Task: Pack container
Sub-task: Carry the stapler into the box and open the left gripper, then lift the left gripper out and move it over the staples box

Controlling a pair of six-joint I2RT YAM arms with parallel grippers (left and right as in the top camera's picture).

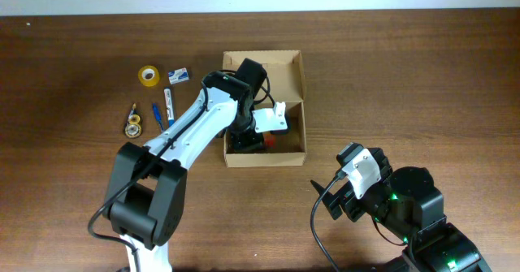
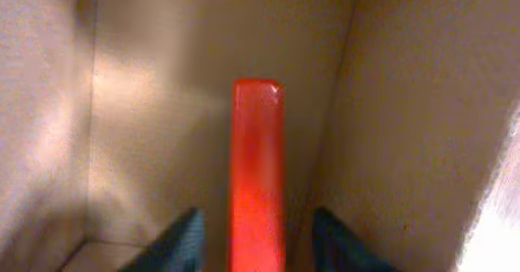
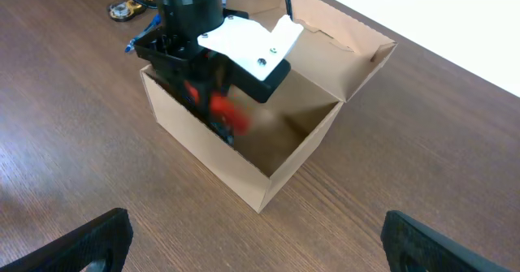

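The small plain brown cardboard box (image 1: 265, 160) is seen mid-desk (image 1: 422, 77), lid open. The left claw (image 2: 256, 221) is lowered inside it, a flat red bar (image 2: 258, 150) between its fingers; grip cannot be told. The right claw (image 3: 260, 239) is spread wide nearby.

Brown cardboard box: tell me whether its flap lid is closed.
No, the brown cardboard box has its hinged flap lid folded back open.
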